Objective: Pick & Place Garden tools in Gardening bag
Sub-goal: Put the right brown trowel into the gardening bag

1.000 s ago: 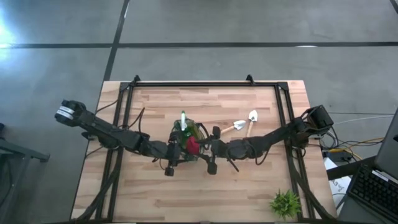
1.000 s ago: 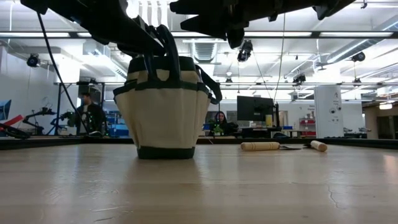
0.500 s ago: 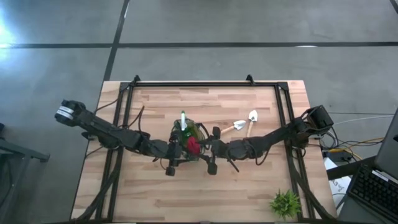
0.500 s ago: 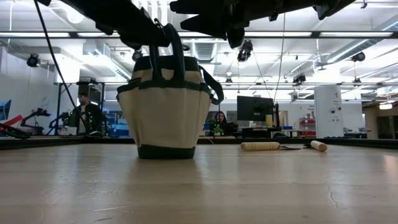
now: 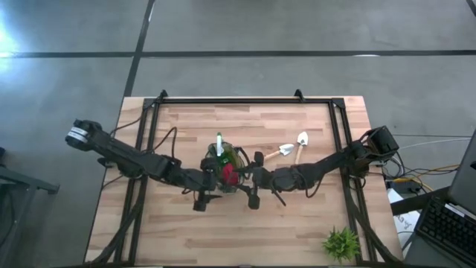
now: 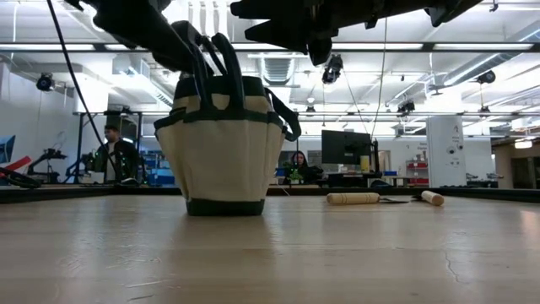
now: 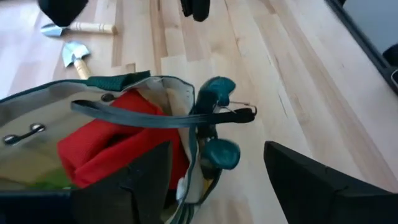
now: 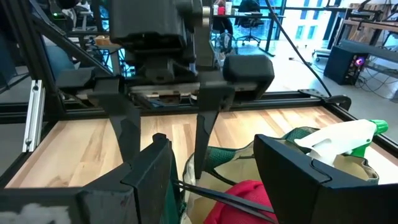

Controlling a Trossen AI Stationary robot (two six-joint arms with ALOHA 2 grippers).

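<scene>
High view first: look to the pale wooden slatted table (image 5: 178,238), then to the small round olive-tan fabric gardening bag with a dark green rim (image 6: 224,152) standing upright near its middle, with both dark arms meeting over it. Read the step as the left gripper opening at the bag's mouth with nothing in hand. Note the left gripper (image 7: 214,152) spread wide and empty, with one finger over the bag's inside, the other outside and the bag's wall between them. Note the right gripper (image 8: 210,146) less wide but just as empty on the opposite side of the rim. To do this well, lift each gripper straight up before any sideways move, keep clear of the dark green loop handles (image 7: 143,117) that cross the opening, and avoid nudging the soft wall, which looks likely to fold or tip the bag. Count the contents next: a bulky red piece (image 7: 112,140) filling much of the inside, a green-and-white tool (image 8: 339,140) poking up past the rim on the far side, and teal-handled dark shears (image 7: 214,93) tucked into what seems an outer pocket. Cannot tell what else lies beneath the red piece. Judge the job mostly done, with only two small wooden-handled pale trowels (image 5: 285,150) (image 5: 301,141) left on the boards near the bag on the right arm's side, close together and better reached by that arm, one at a time, by the handle
</scene>
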